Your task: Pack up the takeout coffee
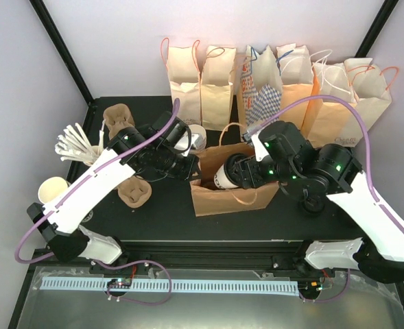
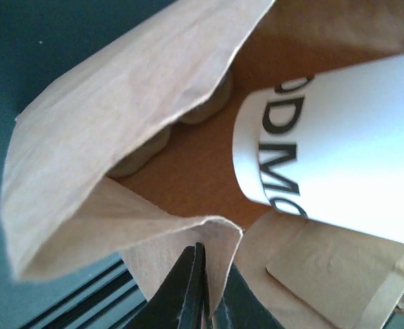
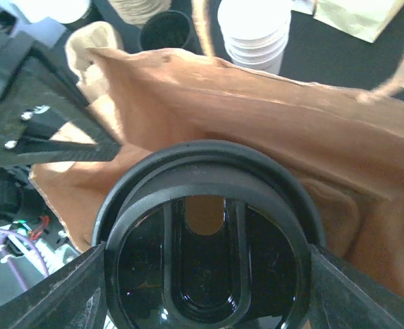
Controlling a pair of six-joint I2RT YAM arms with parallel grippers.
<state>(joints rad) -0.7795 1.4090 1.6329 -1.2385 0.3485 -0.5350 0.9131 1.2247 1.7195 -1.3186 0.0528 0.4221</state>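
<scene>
the takeout coffee (image 1: 223,175) lay on its side at the mouth of a brown paper bag (image 1: 236,199), base leading inward and black lid (image 3: 205,253) facing back out toward the right arm. it was a small white paper cup with dark lettering around its wall (image 2: 339,157). the lid looked seated all round, with a raised rim and a recessed centre. no spill showed.

the right fingers (image 3: 57,301) were set wide on either side of the lid end and gripped the cup there, carrying it clear of the worktop (image 1: 160,209). the left fingers (image 2: 188,291) were closed tight on the near edge of the bag's mouth, pinching the paper and holding that lip apart so the opening gaped.

the bag itself stood upright on the worktop, mouth turned upward, one handle loop (image 1: 232,130) standing up above it. in the left wrist view some rounded pulp-coloured shapes (image 2: 205,103) sat deeper inside; what they were could not be told.

as a judgement, the packing was well on but unfinished: the cup was picked up and only partly past the opening. left to do were sliding it fully in, letting go and drawing both arms away.
</scene>
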